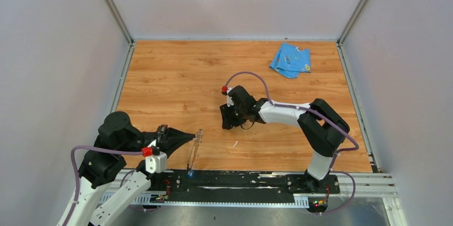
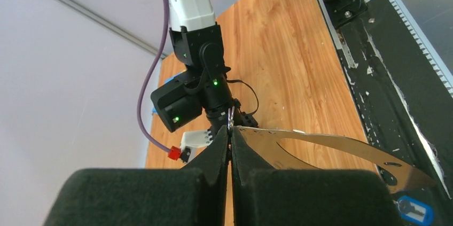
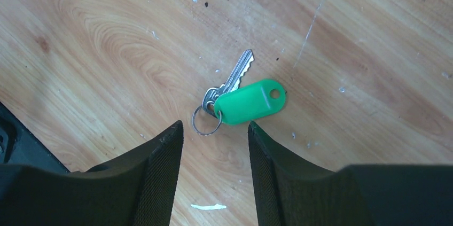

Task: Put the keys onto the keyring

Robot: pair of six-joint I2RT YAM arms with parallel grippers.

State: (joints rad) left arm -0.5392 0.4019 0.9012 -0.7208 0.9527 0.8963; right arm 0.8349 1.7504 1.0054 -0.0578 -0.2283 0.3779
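Observation:
The green-headed key [image 3: 250, 101] lies flat on the wooden table with a small split ring [image 3: 207, 119] on it. My right gripper [image 3: 213, 124] is open just above it, with the small ring between the fingertips and touching neither; in the top view this gripper [image 1: 233, 116] hides the key. My left gripper [image 2: 231, 132] is shut on the keyring [image 2: 342, 143], a thin grey metal band, and holds it upright above the near table edge [image 1: 194, 150]. The blue-headed key [image 2: 414, 210] hangs at the band's low end [image 1: 190, 173].
A light-blue cloth [image 1: 290, 60] lies at the back right. A black rail [image 1: 240, 180] runs along the near edge between the arm bases. Grey walls enclose the table on three sides. A white fleck [image 1: 234, 143] lies near the right gripper.

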